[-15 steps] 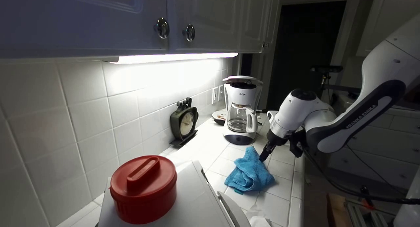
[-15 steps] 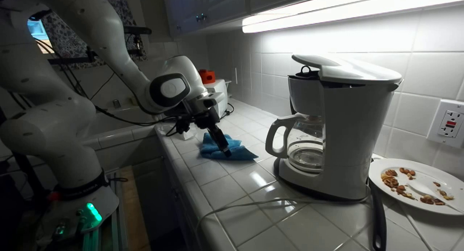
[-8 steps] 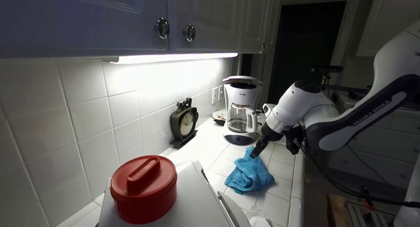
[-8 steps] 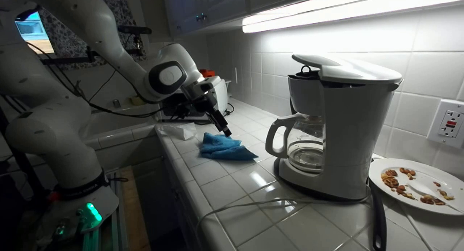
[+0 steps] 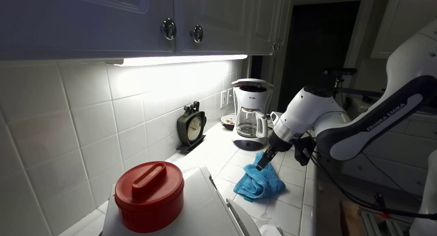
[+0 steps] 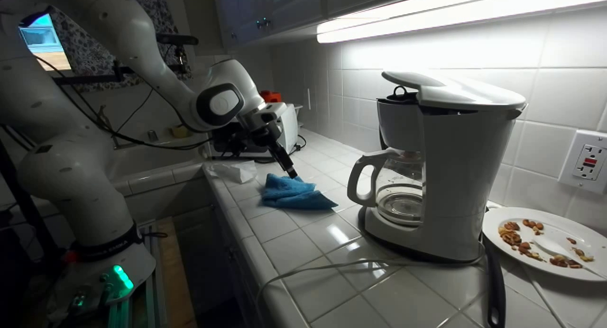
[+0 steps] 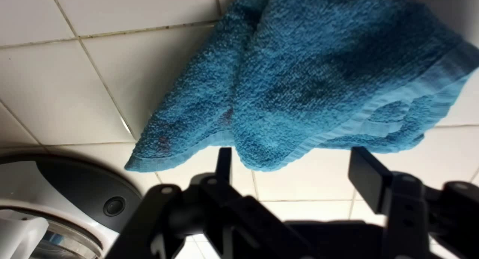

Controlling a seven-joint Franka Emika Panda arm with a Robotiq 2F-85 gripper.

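In the wrist view the blue towel (image 7: 292, 83) ran out past the top of the frame, so its far end could not be seen there, and the coffee maker (image 7: 75, 199) was cut off at the lower left, only part of its front showing. The lower parts of the gripper (image 7: 295, 169) sank into a dark, blurred mass along the bottom. In an exterior view the plate (image 6: 562, 223) with its nuts (image 6: 510, 235) was clipped by the right edge; in an exterior view a white appliance (image 5: 201, 208) under a red tub (image 5: 150, 191) ran off the bottom edge.

The jaws stood well apart, released, one near the lower middle of the wrist view and one to its right, with tile and the towel's near hem showing in the gap. In both exterior views the tips overlapped the towel, but whether they touched it could not be told. Bunched on the tiled counter (image 6: 341, 290), the towel lay near the middle of an exterior view.

The arm (image 5: 372, 127) came in from the right edge of an exterior view, its forearm sloping down and left, the wrist bent so that the gripper pointed down and left at a tilt. In an exterior view its base (image 6: 133, 259) stood at the lower left, the upper links cut off at the top left corner
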